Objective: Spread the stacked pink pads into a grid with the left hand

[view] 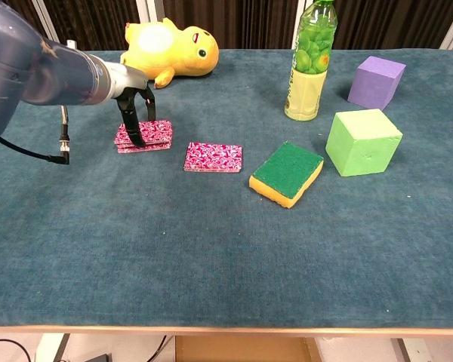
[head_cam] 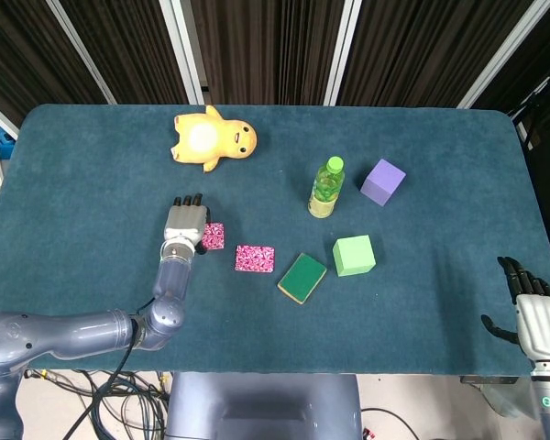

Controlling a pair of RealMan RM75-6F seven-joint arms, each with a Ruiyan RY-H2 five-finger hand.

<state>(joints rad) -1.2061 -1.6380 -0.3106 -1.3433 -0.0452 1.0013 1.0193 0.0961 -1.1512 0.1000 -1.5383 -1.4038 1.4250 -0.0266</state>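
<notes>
A small stack of pink patterned pads (view: 155, 135) lies left of centre on the blue table (view: 211, 249); in the head view the stack (head_cam: 214, 236) peeks out beside my left hand (head_cam: 185, 223). My left hand (view: 134, 104) reaches down over the stack, thumb at its near edge and fingers behind it, pinching the pads. The layers look slightly fanned and raised. One single pink pad (view: 213, 157) (head_cam: 254, 258) lies flat just to the right. My right hand (head_cam: 533, 310) hovers over the table's right front corner, fingers apart, holding nothing.
A yellow plush toy (head_cam: 213, 139) lies at the back left. A green bottle (head_cam: 326, 188), a purple cube (head_cam: 382, 181), a light green cube (head_cam: 353, 255) and a green-and-yellow sponge (head_cam: 302, 278) stand right of the pads.
</notes>
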